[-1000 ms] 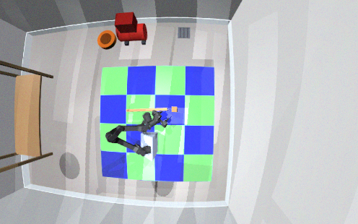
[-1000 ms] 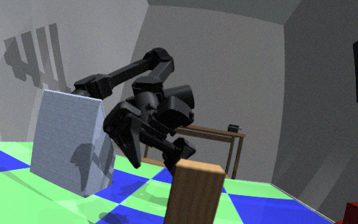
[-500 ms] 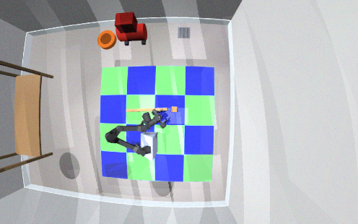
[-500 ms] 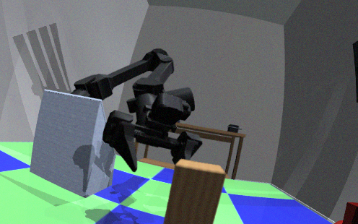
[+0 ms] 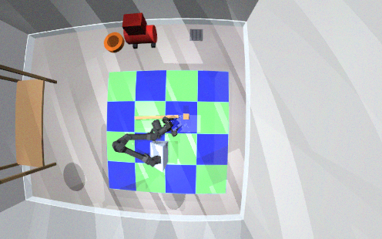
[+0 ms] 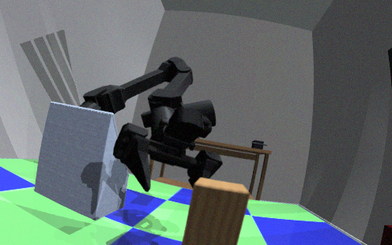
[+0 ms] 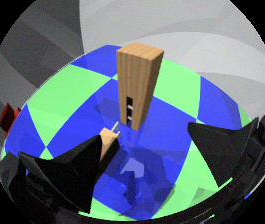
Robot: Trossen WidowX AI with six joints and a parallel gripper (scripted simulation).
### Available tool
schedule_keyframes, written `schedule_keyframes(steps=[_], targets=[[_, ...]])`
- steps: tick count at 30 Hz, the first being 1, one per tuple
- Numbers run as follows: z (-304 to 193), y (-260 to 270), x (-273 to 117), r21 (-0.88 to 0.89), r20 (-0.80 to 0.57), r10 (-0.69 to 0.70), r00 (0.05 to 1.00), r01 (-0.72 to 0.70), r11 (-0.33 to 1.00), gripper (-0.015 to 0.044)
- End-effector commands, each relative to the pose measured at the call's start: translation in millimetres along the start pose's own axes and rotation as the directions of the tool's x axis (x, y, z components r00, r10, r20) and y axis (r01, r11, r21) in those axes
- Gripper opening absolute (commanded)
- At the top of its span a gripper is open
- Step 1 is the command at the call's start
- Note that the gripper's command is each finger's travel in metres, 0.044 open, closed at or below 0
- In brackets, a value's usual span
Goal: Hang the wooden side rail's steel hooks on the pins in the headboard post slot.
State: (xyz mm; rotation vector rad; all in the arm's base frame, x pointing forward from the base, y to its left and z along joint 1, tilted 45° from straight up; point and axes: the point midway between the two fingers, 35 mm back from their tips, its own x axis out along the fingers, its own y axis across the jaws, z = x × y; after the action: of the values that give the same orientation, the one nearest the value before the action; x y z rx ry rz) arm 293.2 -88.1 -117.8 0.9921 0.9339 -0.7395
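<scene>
The wooden post (image 5: 185,116) (image 6: 217,213) (image 7: 144,75) stands upright; its dark slot (image 7: 129,102) with two pale pins shows in the wrist view. The long wooden rail (image 5: 149,118) (image 7: 107,136) lies low, its near end pointing at the post. Two thin steel hooks (image 7: 115,128) stick out from that end, with a small gap between them and the post. My gripper (image 5: 175,126) (image 6: 171,187) (image 7: 147,133) is wide open and empty, above and beside the rail's hook end. One finger hides part of the rail in the wrist view; the post hides it in the exterior view.
A grey-white block (image 5: 159,154) (image 6: 71,158) stands beside the arm, near its base. The floor has blue and green squares (image 5: 212,85). A red toy-like object (image 5: 141,35) and an orange ring (image 5: 108,42) are farther off, as is a wooden table (image 5: 30,123).
</scene>
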Motion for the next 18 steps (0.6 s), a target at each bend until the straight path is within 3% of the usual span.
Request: schedule_keyframes(steps=[1,9,18], targets=[[1.0,5.2,5.9,-0.145,-0.048,-0.003,0.999,-0.004,0.989,0.044],[-0.5,14.9,17.6,-0.545,-0.2,-0.024,0.98,-0.091,0.833,0.044],[-0.3,27.0,22.9,-0.818,-0.364,-0.031,0.931,-0.304,0.488,0.044]])
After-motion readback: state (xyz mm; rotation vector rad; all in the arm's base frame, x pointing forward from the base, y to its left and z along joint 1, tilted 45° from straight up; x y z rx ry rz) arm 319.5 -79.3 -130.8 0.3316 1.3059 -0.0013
